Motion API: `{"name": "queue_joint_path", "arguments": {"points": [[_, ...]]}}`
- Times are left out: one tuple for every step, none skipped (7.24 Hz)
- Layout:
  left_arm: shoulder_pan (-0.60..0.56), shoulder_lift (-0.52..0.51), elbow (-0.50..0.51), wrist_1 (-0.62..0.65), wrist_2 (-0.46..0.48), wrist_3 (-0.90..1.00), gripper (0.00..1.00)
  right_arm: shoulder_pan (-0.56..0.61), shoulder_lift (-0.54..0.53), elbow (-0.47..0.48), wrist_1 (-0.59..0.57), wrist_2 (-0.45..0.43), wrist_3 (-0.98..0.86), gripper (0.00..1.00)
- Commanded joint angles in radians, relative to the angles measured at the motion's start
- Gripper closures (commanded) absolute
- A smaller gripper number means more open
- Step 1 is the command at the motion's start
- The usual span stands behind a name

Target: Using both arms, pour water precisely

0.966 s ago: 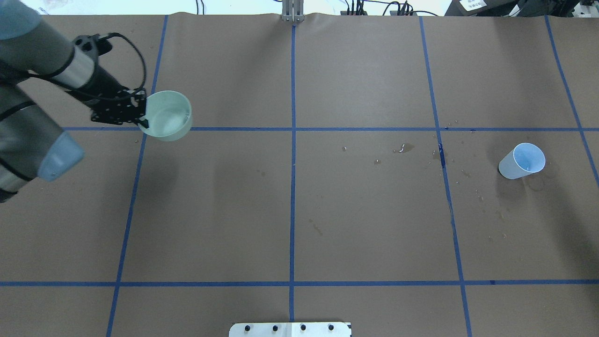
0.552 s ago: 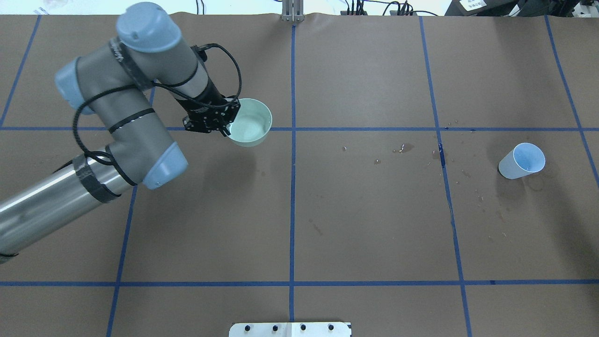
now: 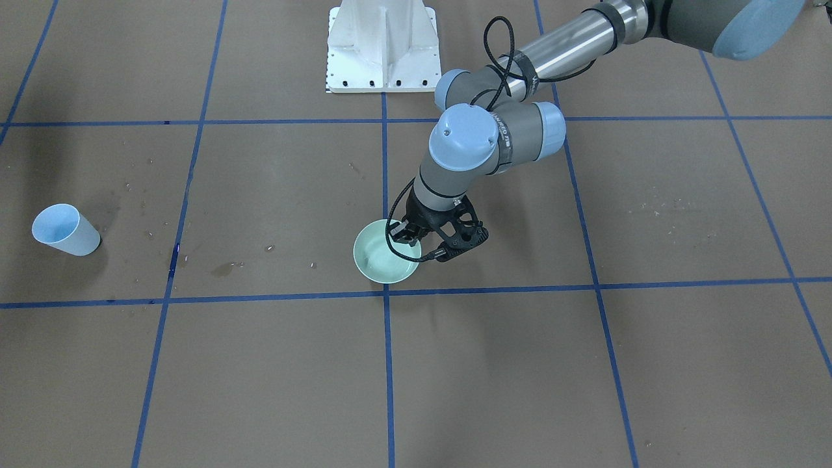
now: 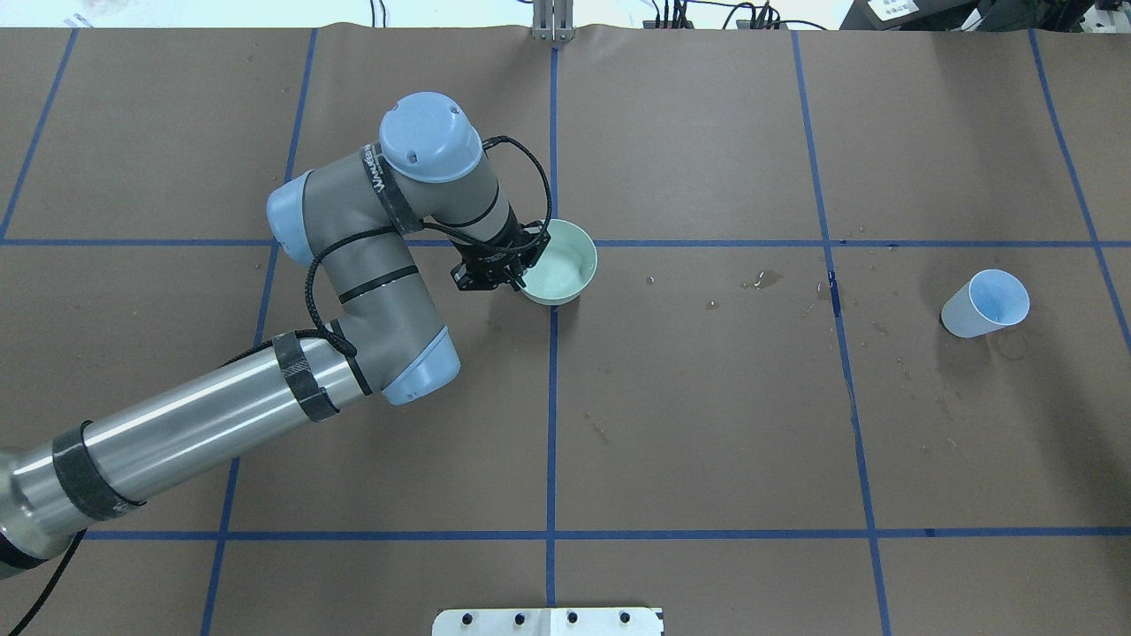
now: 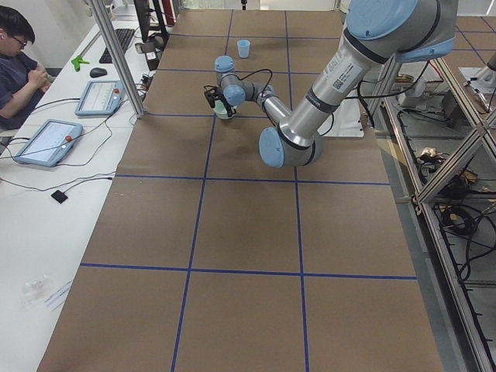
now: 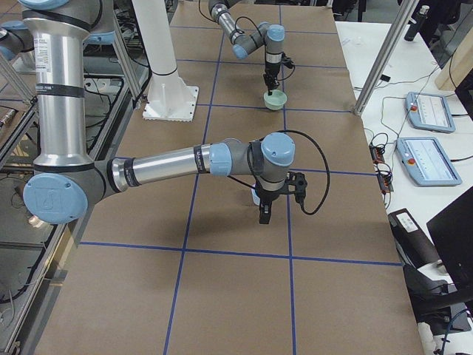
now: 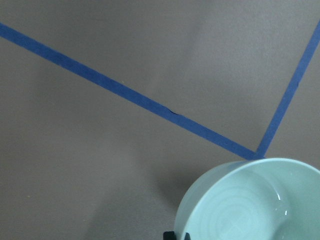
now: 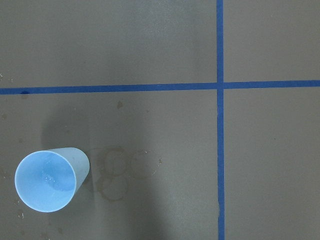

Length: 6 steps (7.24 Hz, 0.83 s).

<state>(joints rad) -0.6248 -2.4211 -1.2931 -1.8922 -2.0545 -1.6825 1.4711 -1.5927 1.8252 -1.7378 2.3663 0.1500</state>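
- left gripper (image 4: 521, 276): pinched on the rim of the pale green bowl (image 4: 565, 256). The bowl is level, mouth up, and sits just past the fingertips.
- water (image 7: 252, 217): a faint sheen in the blue cup's bottom, small amount, so it's away from this claw.
- blue cup (image 4: 987, 305): upright, well apart from this claw, straight off to its right.
- right gripper (image 6: 264, 213): I see it from the side camera, and it's spread wide. It hangs near the cup. In its wrist view the cup is low-left, not between the fingers.
- My read: the right arm (image 6: 170, 164) is much nearer the cup, so it should grab it. The pour line then runs left-right between the claws.
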Motion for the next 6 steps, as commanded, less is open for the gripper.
{"name": "queue_joint_path", "arguments": {"points": [[0.011, -0.003, 0.017, -0.019, 0.005, -0.011, 0.91, 0.000, 0.000, 0.002, 0.001, 0.016, -0.001, 0.01], [0.011, 0.000, 0.015, -0.019, 0.005, -0.005, 0.01, 0.000, 0.005, 0.003, 0.000, 0.018, -0.001, 0.01], [0.011, -0.001, 0.012, -0.018, 0.017, -0.006, 0.00, 0.000, 0.005, 0.006, 0.001, 0.019, -0.003, 0.01], [0.007, 0.000, 0.008, -0.018, 0.022, -0.005, 0.00, 0.000, 0.005, 0.020, 0.001, 0.019, -0.001, 0.01], [-0.021, 0.002, -0.029, -0.013, 0.024, -0.003, 0.00, 0.000, 0.017, 0.023, 0.000, 0.001, -0.004, 0.01], [-0.076, 0.007, -0.097, 0.022, -0.008, 0.021, 0.00, 0.000, 0.049, 0.023, -0.021, 0.016, 0.000, 0.01]]}}
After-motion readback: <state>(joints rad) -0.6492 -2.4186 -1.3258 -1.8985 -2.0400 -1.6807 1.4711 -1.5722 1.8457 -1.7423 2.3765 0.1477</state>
